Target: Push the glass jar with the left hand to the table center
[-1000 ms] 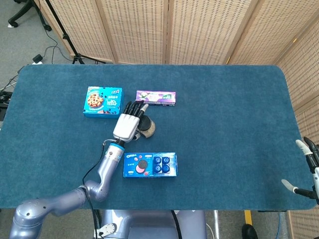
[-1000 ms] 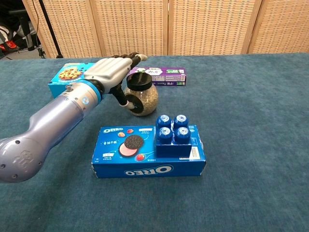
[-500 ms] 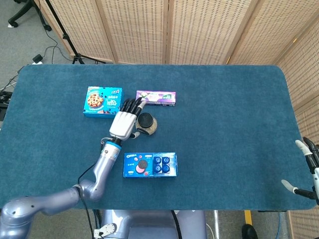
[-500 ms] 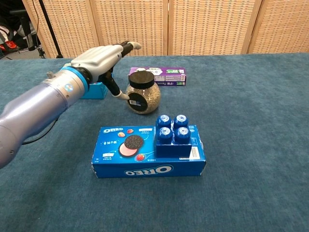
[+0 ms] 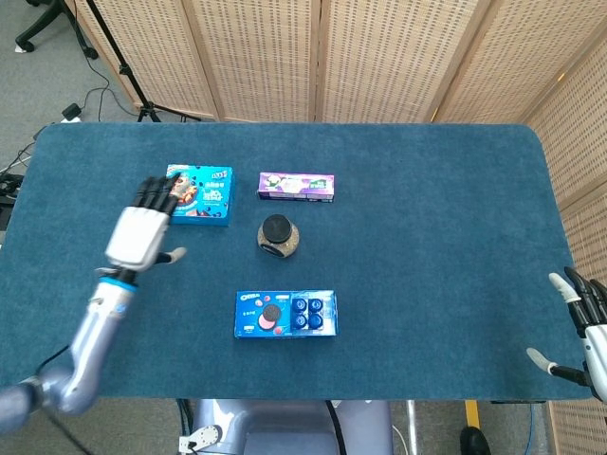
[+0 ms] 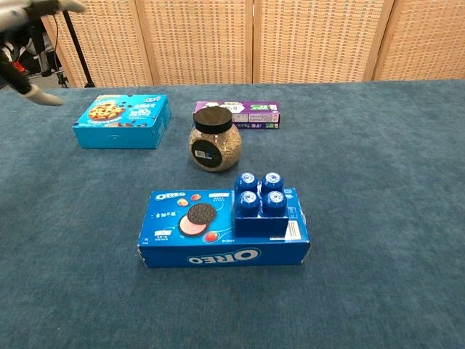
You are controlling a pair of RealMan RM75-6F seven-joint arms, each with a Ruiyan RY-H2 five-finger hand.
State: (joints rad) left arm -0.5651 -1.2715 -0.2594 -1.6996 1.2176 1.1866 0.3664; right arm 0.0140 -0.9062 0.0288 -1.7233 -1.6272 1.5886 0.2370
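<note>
I have pulled my left robot hand (image 5: 140, 232) back from the round glass jar with the black lid (image 5: 278, 235). Half a second ago its fingers lay just beside the jar's left flank; now it hovers well to the left, fingers spread and holding nothing, partly over the light blue cookie box (image 5: 197, 192). In the chest view only part of the hand shows at the top left corner.

The jar stands upright on the blue carpeted worktop (image 5: 436, 237), well off to the right of that robot hand, free of any contact. It sits between the purple flat box (image 5: 297, 186) behind it and the blue Oreo box (image 5: 285, 314) in front, touching neither. It has shifted slightly rightward over the last second and looks roughly central to me, so I judge the push done and this a retreat.

My right robot hand (image 5: 580, 336) idles at the far right edge, fingers apart, empty.
</note>
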